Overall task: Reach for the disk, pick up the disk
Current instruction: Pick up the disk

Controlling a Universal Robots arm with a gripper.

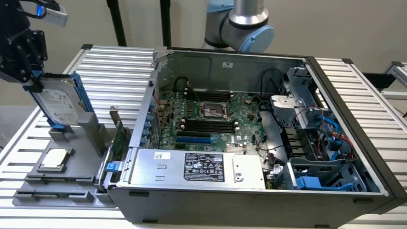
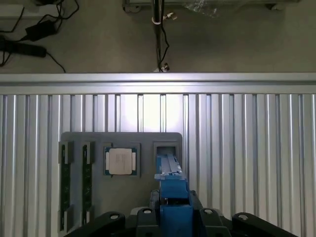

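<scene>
Gripping the upper end of the disk (image 1: 58, 102), the black tool (image 1: 35, 85) sits in the upper left of the exterior frame, its fingers clamped on the drive. In the wrist view the disk's blue rail (image 2: 173, 192) is pinched between them (image 2: 173, 213). The disk stands upright, slightly tilted, white label facing the camera, with its lower blue end at the slot of the grey holder tray (image 1: 70, 186) - whether it has cleared the slot I cannot tell. Just below it on that tray lies a small square chip (image 1: 55, 158). The tray rests on the ribbed metal bench (image 1: 114, 67), beside the open computer case (image 1: 254, 202) filling the centre and right.
</scene>
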